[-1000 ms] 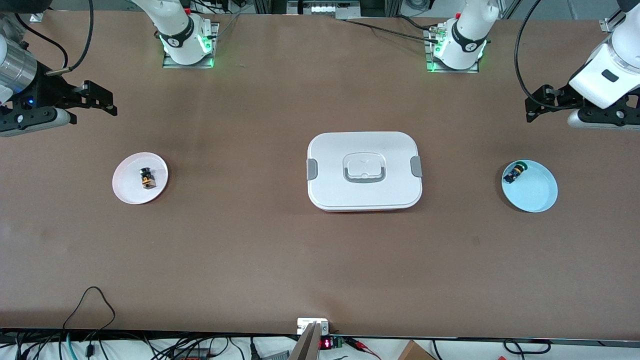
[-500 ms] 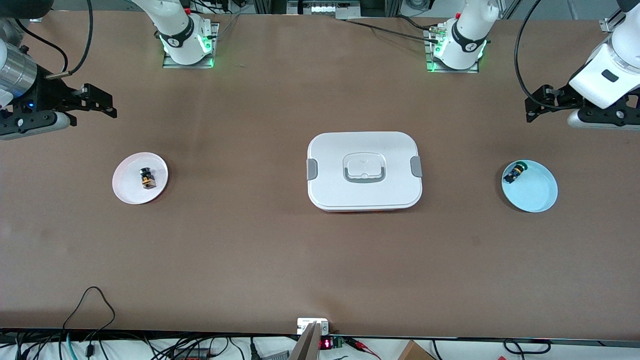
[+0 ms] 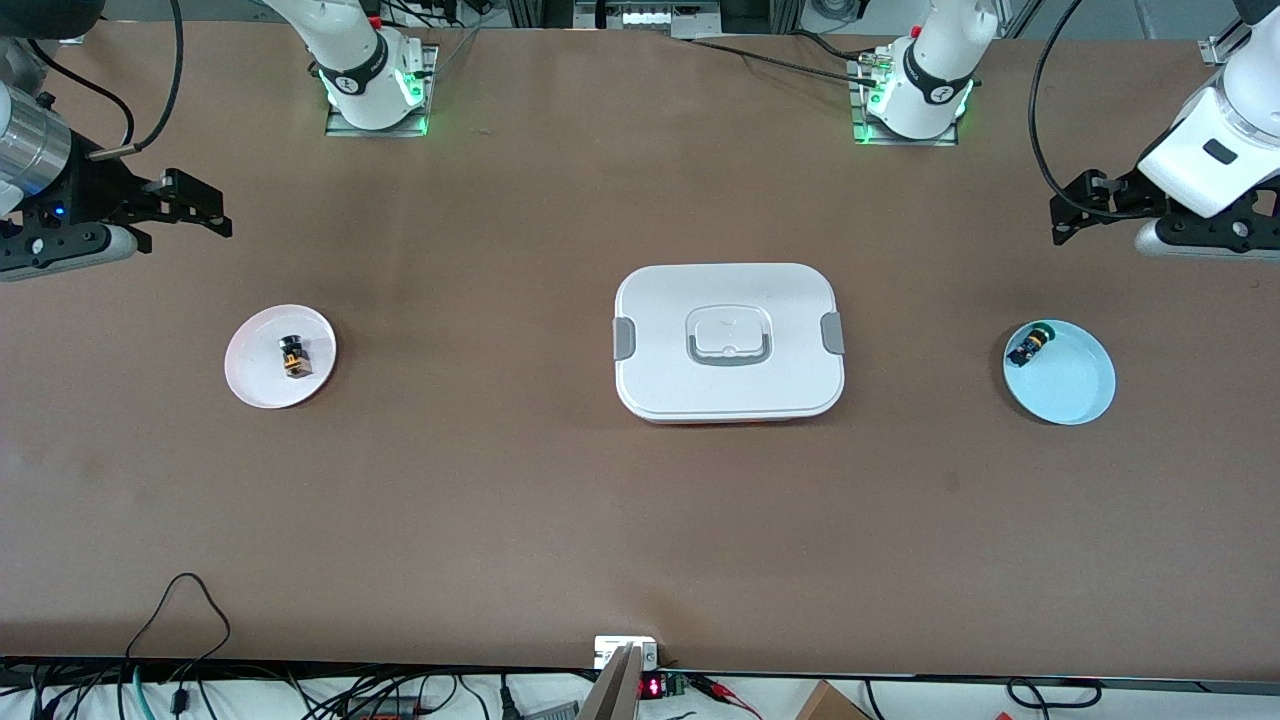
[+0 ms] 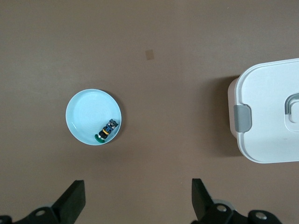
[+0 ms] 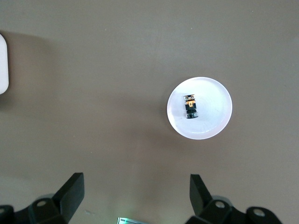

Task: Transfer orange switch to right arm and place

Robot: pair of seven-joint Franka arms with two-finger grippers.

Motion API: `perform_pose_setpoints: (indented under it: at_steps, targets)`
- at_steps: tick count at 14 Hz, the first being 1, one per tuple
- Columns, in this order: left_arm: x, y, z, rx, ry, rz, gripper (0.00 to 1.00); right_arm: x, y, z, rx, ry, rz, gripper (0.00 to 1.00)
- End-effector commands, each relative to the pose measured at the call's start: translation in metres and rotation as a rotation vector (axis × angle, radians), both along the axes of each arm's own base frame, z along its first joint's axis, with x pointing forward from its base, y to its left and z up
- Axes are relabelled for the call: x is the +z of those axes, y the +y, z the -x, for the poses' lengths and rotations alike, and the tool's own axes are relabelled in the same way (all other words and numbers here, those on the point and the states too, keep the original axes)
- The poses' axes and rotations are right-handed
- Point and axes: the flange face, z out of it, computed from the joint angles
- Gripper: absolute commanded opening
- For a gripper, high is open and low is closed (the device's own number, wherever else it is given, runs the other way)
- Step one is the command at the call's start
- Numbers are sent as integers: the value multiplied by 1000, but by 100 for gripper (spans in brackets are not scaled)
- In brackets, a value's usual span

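The orange switch (image 3: 293, 357) lies on its side on a small pale pink plate (image 3: 258, 387) toward the right arm's end of the table. It also shows in the right wrist view (image 5: 190, 107) on that plate (image 5: 212, 127). My right gripper (image 3: 205, 205) hangs open and empty above the table, over the bare top between the plate and the arm bases. In its own view the right gripper (image 5: 135, 196) is apart from the plate. My left gripper (image 3: 1075, 208) is open and empty at the left arm's end; the left wrist view (image 4: 138, 201) shows the same.
A light blue plate (image 3: 1078, 392) at the left arm's end holds a small black part with a green cap (image 3: 1030, 346), also seen in the left wrist view (image 4: 106, 131). A white lidded box (image 3: 660, 300) with grey clips sits mid-table.
My right gripper has drifted slightly toward its end of the table. The left arm, both plates and both small parts have not moved.
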Motion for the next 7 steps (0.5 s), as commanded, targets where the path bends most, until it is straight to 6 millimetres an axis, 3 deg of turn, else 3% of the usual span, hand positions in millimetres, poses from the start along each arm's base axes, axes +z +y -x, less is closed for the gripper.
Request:
perform_pose_setpoints:
  at_steps: [1,3,7]
  targets:
    - [4,3,-4,17,7,19,100,5,-1,-3,-4,4,-17,100]
    - [4,13,-4,31,8,20,100,5,-1,-3,-4,4,-17,100]
    - [4,10,-4,25,9,20,100,6,-1,-3,-3,3,-19,100]
